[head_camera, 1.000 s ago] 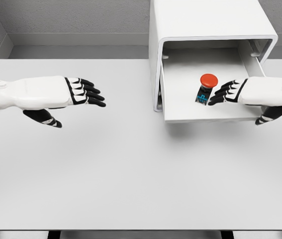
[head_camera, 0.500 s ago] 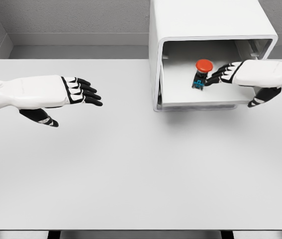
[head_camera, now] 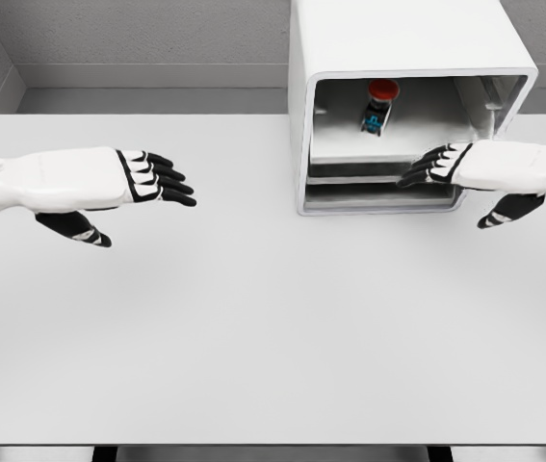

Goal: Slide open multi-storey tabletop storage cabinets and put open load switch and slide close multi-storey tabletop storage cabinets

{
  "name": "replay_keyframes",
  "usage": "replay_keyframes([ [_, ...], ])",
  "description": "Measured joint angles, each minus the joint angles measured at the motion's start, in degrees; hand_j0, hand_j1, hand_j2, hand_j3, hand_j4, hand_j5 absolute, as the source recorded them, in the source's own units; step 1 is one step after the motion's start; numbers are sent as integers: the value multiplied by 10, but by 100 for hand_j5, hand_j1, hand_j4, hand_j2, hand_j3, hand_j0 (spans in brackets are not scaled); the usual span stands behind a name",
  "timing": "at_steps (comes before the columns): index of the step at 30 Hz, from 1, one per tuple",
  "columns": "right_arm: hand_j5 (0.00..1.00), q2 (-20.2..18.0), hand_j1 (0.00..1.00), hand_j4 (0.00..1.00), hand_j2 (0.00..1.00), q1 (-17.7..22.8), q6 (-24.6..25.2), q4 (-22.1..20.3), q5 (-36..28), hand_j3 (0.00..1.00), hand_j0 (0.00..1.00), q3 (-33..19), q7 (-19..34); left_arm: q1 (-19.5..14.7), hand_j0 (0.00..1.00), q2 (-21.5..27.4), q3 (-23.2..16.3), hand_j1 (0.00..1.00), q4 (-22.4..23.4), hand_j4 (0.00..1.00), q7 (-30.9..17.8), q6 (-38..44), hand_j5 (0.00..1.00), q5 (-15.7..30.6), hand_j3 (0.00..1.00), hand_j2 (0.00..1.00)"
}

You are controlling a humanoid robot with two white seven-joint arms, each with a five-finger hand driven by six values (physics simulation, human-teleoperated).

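The load switch (head_camera: pixel 379 104) (red-capped) now sits far inside the cabinet (head_camera: pixel 403 58), its drawer (head_camera: pixel 378 171) pushed shut; right hand (head_camera: pixel 446 166) open, empty, so closing looks done.

cabinet (head_camera: pixel 398 38): smooth matt white (plastic-looking) | table (head_camera: pixel 253 327): matt | switch cap (head_camera: pixel 383 89): glossy red

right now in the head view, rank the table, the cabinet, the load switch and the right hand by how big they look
1. table, largest by far
2. cabinet
3. right hand, though being nearer the camera may inflate it
4. load switch, smallest, sitting deep inside the cabinet
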Motion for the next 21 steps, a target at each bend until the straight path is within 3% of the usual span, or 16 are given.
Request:
replay_keyframes([
  [4,100,-17,100,100,100,26,0,-13,-25,100,100,-2,-13,0,100,0,0,100,0,100,0,0,100,0,100,100],
  [21,100,-48,100,100,100,27,0,-18,-113,100,100,41,-19,16,100,15,1,100,1,100,-1,0,100,-1,100,100],
])
